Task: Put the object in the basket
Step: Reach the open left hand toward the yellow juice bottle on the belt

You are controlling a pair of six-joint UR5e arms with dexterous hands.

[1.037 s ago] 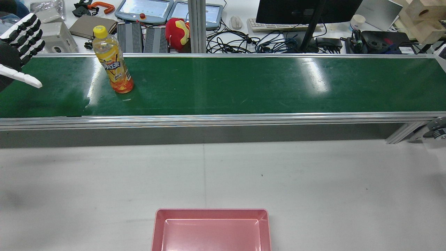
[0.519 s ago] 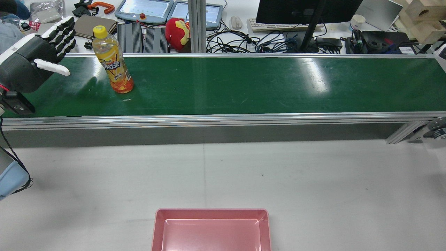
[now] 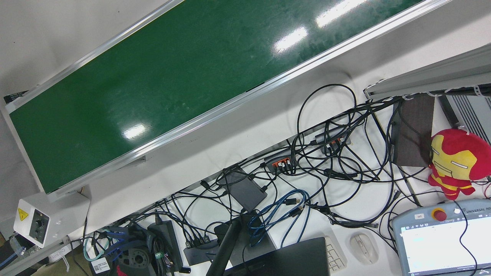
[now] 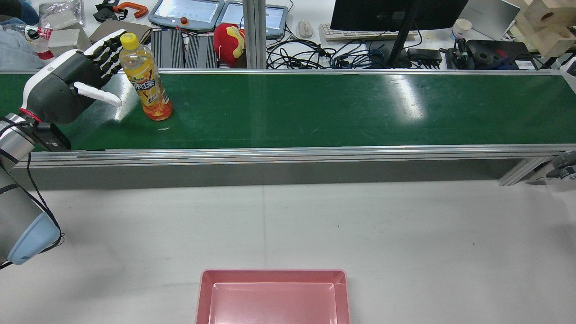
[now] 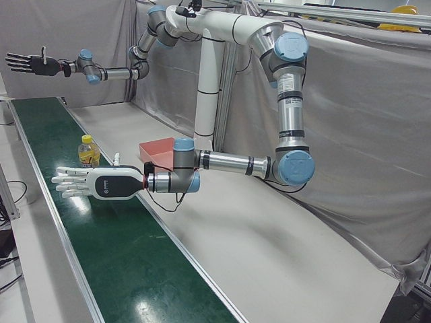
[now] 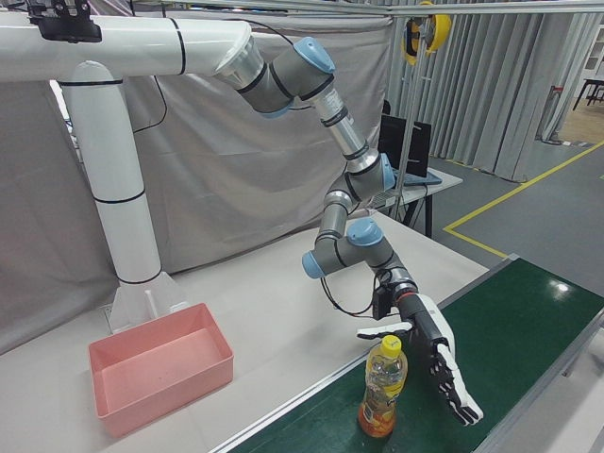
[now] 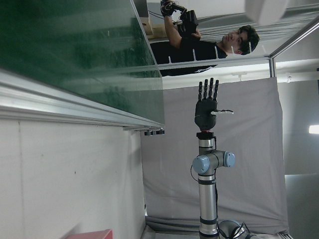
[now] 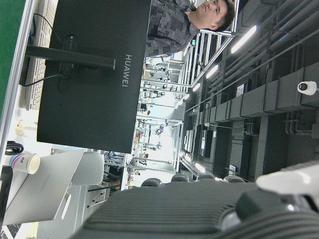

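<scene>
A yellow-capped orange drink bottle point(image 4: 145, 81) stands upright on the green conveyor belt point(image 4: 315, 108). My left hand point(image 4: 67, 92) is open with its fingers spread. It is just to the left of the bottle in the rear view, with a small gap showing. The hand point(image 6: 439, 363) and the bottle point(image 6: 381, 387) also show in the right-front view. The pink basket point(image 4: 273, 297) sits on the grey table near the front edge. My right hand point(image 5: 30, 64) is open and empty, raised high and near the far end of the belt.
Behind the belt is a cluttered desk with cables, a monitor point(image 4: 396, 13), teach pendants point(image 4: 186, 12) and a red plush toy point(image 4: 228, 42). An aluminium rail point(image 4: 288, 155) edges the belt on the table side.
My left hand has moved right along the belt, from the view's left edge to right beside the bottle. The bottle and the basket have not moved.
</scene>
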